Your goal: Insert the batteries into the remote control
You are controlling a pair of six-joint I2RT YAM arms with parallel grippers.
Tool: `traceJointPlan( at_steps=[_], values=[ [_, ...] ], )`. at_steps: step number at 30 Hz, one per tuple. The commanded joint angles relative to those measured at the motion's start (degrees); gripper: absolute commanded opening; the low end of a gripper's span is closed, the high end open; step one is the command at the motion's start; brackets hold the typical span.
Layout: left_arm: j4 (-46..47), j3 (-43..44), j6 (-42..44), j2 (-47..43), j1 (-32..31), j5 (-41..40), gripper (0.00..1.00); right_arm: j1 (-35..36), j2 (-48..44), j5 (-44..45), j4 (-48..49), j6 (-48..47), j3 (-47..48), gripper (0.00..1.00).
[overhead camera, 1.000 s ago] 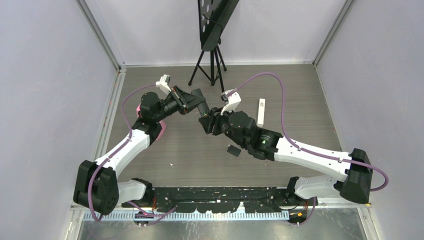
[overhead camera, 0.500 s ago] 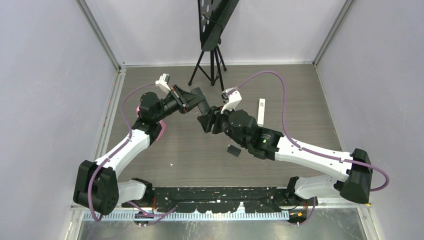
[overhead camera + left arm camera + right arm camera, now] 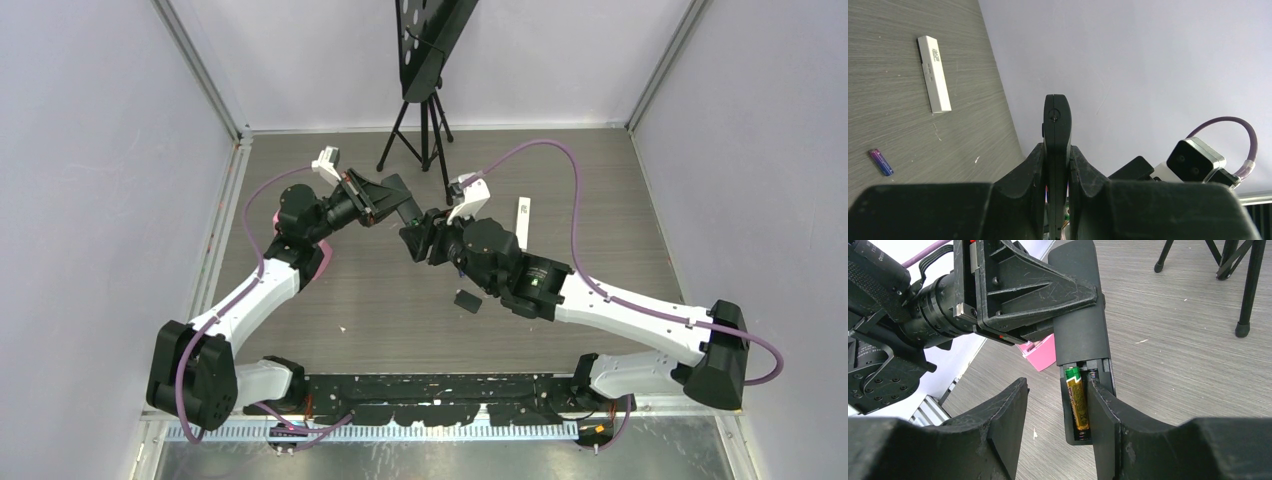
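The black remote control (image 3: 1081, 325) is held off the worktop (image 3: 903, 130), clamped edge-on in the left hand (image 3: 1056, 152), with its battery bay open. An orange-yellow battery (image 3: 1077, 402) with a green end lies lengthwise in the bay's left slot, apparently seated. A purple battery (image 3: 881, 162) lies loose on the worktop.
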Motion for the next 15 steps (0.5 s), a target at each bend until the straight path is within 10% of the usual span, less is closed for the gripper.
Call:
traceJointPlan(
  at_steps=[1, 15],
  values=[
    [6.2, 2.0, -2.4, -2.4, -0.4, 3.8, 0.0, -0.9, -1.7, 3.9, -1.9, -0.1, 0.3, 0.53],
    [8.7, 1.0, -2.1, -2.5, -0.4, 2.7, 0.0, -1.1, -4.9, 6.4, -2.5, 2.4, -0.4, 0.53]
  ],
)
